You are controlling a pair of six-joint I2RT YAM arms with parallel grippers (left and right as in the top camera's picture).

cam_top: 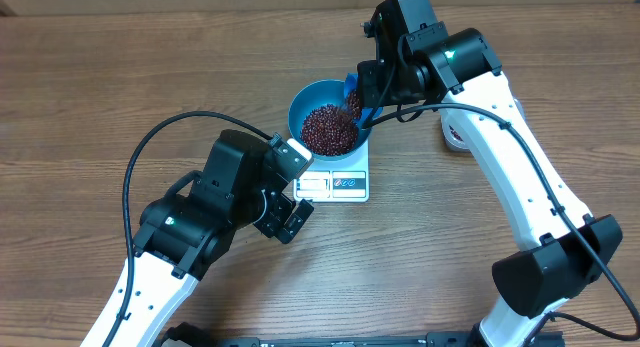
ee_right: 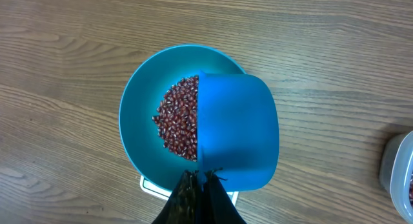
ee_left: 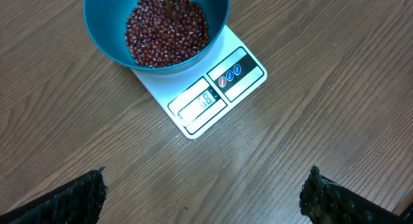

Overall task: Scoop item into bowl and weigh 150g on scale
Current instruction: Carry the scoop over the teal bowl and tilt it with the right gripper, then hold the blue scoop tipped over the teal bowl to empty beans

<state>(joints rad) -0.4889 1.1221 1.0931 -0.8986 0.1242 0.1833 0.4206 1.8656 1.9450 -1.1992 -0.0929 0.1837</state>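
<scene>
The teal bowl (cam_top: 297, 107) (ee_left: 103, 40) (ee_right: 139, 130) stands on the white scale (cam_top: 345, 184) (ee_left: 222, 88) (ee_right: 148, 184) and holds a heap of dark red beans (cam_top: 328, 130) (ee_left: 166, 30) (ee_right: 177, 117). My right gripper (cam_top: 366, 95) (ee_right: 201, 180) is shut on the handle of the bright blue scoop (cam_top: 352, 90) (ee_right: 239, 130), which is tipped over the bowl's right half. My left gripper (cam_top: 291, 221) (ee_left: 205, 183) hangs open over bare wood just in front of the scale, with nothing between its fingers.
A clear tub (cam_top: 455, 135) (ee_right: 401, 175) stands right of the scale, mostly hidden by the right arm. The left arm's black cable loops over the table's left side. The table's far edge runs along the top of the overhead view.
</scene>
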